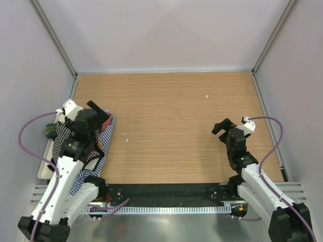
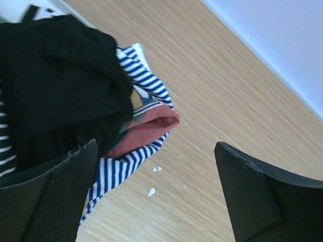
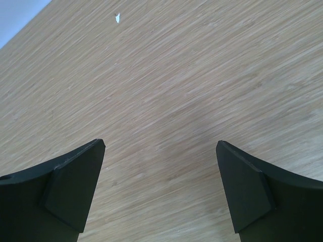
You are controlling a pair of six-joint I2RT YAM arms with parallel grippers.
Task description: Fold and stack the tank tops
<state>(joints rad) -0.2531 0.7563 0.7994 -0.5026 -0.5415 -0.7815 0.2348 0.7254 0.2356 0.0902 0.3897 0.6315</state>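
Tank tops (image 1: 107, 132) heaped at bench's (image 1: 171, 116) 9 o'clock edge, partly on white tray (image 1: 44, 169). Black top (image 2: 55, 85) uppermost; blue-white striped top (image 2: 146, 83) and pinkish cloth (image 2: 151, 126) beneath. L pincer (image 2: 154, 151) just over heap, jaws apart, gripping nothing. R pincer (image 3: 160, 146) at 4 o'clock over wood, jaws apart.

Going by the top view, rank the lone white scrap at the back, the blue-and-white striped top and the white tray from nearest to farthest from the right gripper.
Measured from the right gripper:
1. The white scrap, just beyond it and slightly to the left.
2. The blue-and-white striped top, well across on the left side.
3. The white tray, farthest out at the left edge.
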